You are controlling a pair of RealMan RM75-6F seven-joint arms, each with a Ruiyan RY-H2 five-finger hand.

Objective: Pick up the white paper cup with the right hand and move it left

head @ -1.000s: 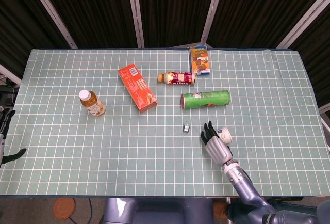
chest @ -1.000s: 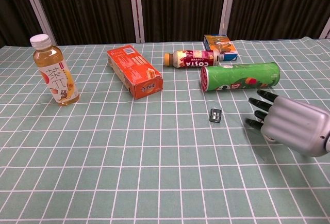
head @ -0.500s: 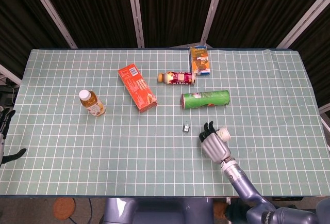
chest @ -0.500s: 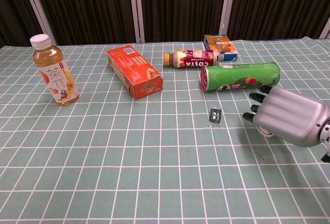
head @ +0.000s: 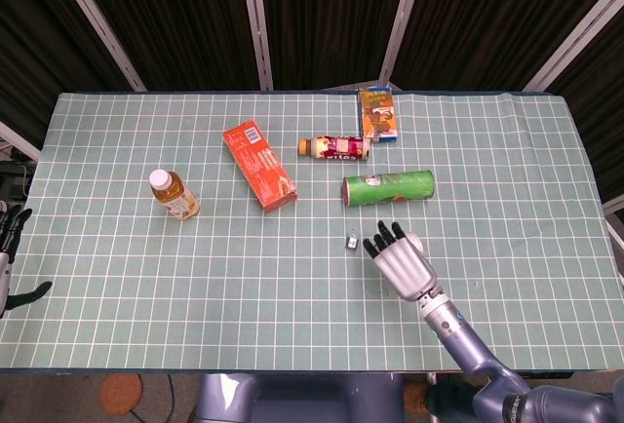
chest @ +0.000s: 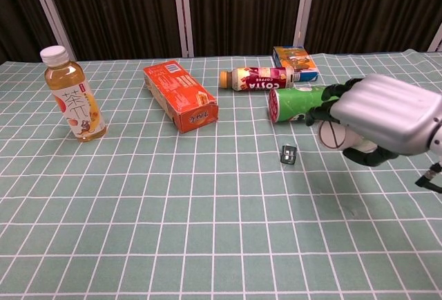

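Observation:
The white paper cup (chest: pixel 335 135) lies on its side in my right hand (chest: pixel 382 115), which grips it above the table with its round end facing left. From the head view the right hand (head: pixel 400 261) covers most of the cup (head: pixel 415 242), just below the green chips can. At the far left edge, off the table, my left hand (head: pixel 8 248) hangs with fingers apart and holds nothing.
A green chips can (chest: pixel 302 103) lies just behind the right hand, and a small dark clip (chest: pixel 289 154) sits to its left. Further back are a coffee bottle (chest: pixel 259 78), a juice carton (chest: pixel 293 60), an orange box (chest: pixel 181 97) and a tea bottle (chest: pixel 72 103).
My right hand has closed around the cup, lifted it off the table and carried it a little left, toward the chips can. The left hand has stayed still.

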